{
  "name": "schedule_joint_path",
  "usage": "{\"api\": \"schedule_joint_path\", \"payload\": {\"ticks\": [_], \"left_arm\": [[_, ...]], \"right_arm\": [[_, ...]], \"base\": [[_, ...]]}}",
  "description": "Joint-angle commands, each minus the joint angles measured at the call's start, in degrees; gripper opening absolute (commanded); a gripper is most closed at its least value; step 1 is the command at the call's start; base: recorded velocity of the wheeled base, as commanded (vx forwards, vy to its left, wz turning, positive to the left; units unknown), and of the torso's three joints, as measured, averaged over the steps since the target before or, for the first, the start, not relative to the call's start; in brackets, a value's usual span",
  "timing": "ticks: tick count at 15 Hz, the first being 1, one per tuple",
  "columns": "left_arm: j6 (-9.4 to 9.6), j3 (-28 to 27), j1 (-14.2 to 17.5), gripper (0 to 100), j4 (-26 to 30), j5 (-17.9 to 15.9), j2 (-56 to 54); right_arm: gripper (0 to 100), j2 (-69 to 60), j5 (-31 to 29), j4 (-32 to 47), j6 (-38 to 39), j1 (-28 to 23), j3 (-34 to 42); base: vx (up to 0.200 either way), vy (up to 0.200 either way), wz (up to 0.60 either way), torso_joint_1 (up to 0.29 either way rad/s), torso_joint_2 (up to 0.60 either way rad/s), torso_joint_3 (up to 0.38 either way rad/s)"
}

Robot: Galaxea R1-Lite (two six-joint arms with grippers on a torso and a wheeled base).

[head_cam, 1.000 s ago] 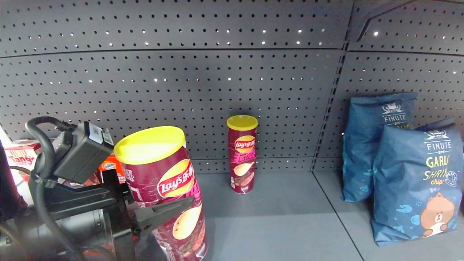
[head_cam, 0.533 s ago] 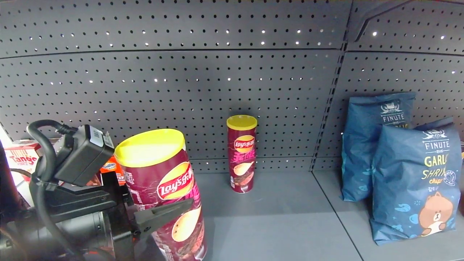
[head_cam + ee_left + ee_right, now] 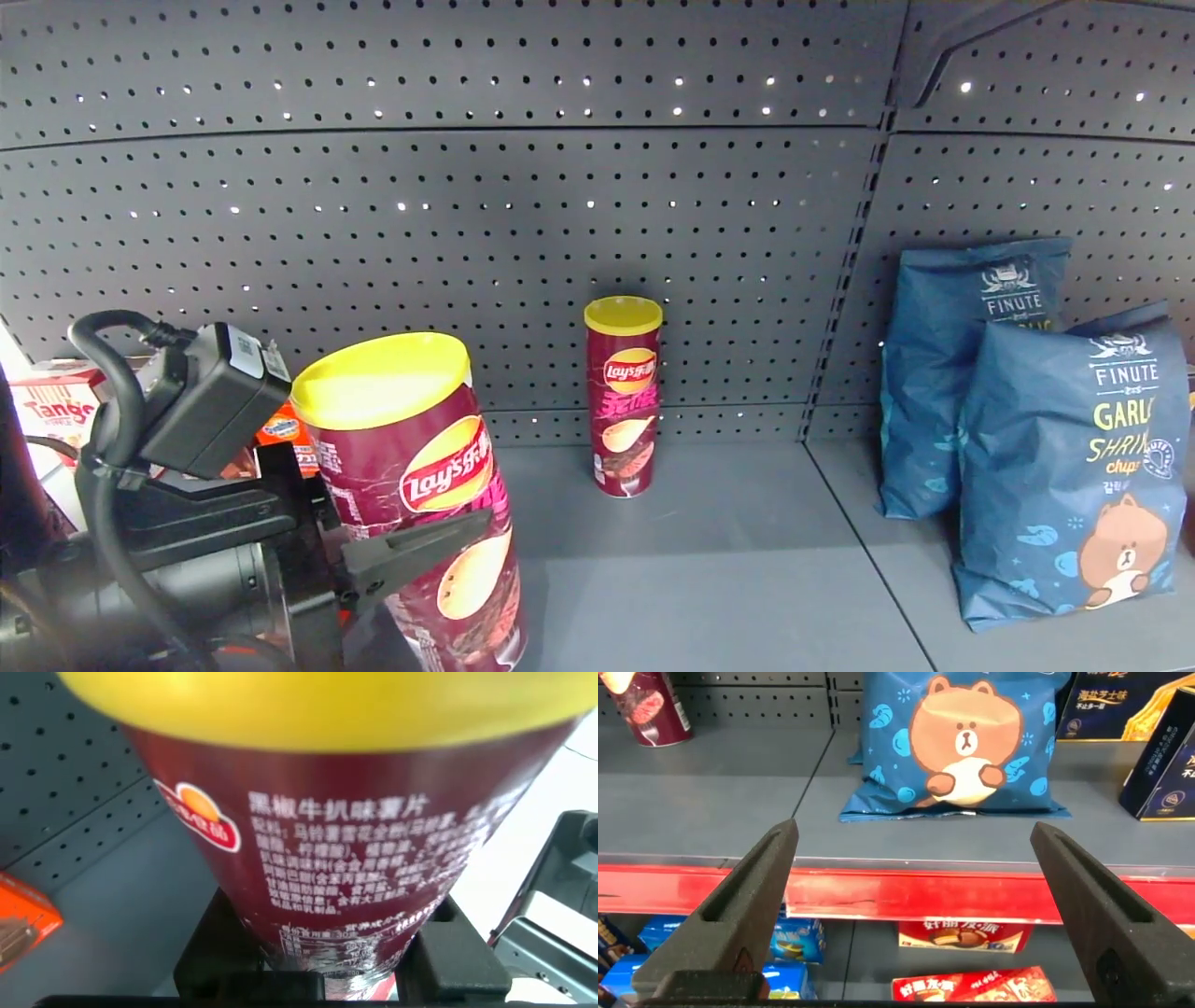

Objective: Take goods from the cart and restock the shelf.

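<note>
held can point(image 3: 411, 495): upright, long axis near vertical, yellow lid up, front-left of shelf point(image 3: 728, 560) | left gripper point(image 3: 420, 551): fingers clamped on its lower body | left wrist view: can's text side, close | right wrist view: right gripper point(image 3: 915, 833) fingers spread wide, facing bear bag point(image 3: 957, 747) | second can point(image 3: 624, 397): upright at back panel

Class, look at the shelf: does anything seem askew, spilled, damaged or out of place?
Only the near chip can leans, gripped in the left claw; the far chip can and blue bags stand tidy. Nothing spilled or damaged.
</note>
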Motion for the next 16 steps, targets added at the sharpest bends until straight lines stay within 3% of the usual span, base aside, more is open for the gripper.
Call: {"api": "schedule_joint_path", "payload": {"ticks": [1, 16], "left_arm": [[-0.10, 0.0, 0.0, 0, 0.0, 0.1, 0.1], [-0.01, 1.1, 1.1, 0, 0.0, 1.3, 0.3]], "right_arm": [[100, 0.0, 0.0, 0.0, 0.0, 0.0, 0.0], [100, 0.0, 0.2, 0.1, -0.6, 0.0, 0.0]], "base": [[0.000, 0.000, 0.00, 0.000, 0.00, 0.000], [0.000, 0.000, 0.04, 0.001, 0.00, 0.000]]}}
